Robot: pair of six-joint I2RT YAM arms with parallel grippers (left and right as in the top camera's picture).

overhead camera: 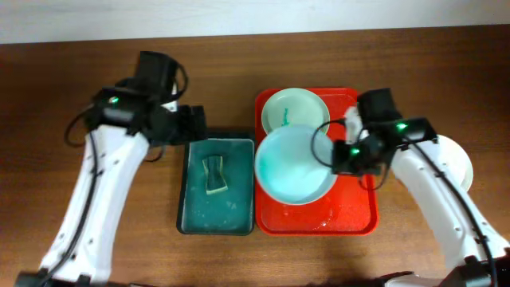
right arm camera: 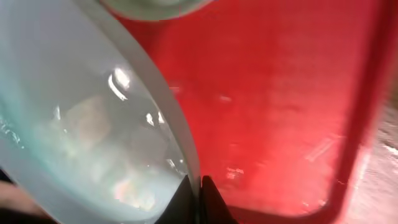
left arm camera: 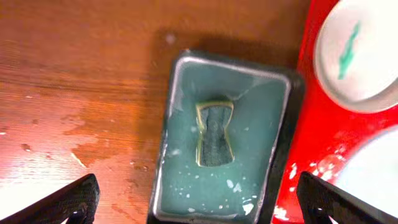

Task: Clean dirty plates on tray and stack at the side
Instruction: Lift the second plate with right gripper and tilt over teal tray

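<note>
From overhead: tray (overhead camera: pixel 351 219) lying flat on the brown tabletop (overhead camera: pixel 96 56), just right of a dark green basin (overhead camera: pixel 195 211) with a sponge (overhead camera: pixel 213 175) in its middle. At the tray's far end, the smeared plate (overhead camera: pixel 291 108), flat on the red, with one green streak near its left side. Nearer, the held plate (overhead camera: pixel 291 167), looking wider than the other, its left edge over the basin's rim in this view, its middle a wet pale teal. Right pincer (overhead camera: pixel 339 155) at that plate's right rim. Off the tray to the right, a third plate (overhead camera: pixel 462 163) on the tabletop, half hidden under the right arm; clean or dirty, impossible to tell. Left pincer (overhead camera: pixel 195 123) above the basin's far edge, its gap unreadable from up here.

Only from the right wrist: both dark fingers clamped together on the thin rim of the held plate, plate tilted, red tray floor showing past its edge, watery glints on its surface.

Only from the left wrist: left pincer spread wide apart, one dark finger at each lower corner, nothing between them, basin and sponge straight below, white specks on the basin floor.
</note>
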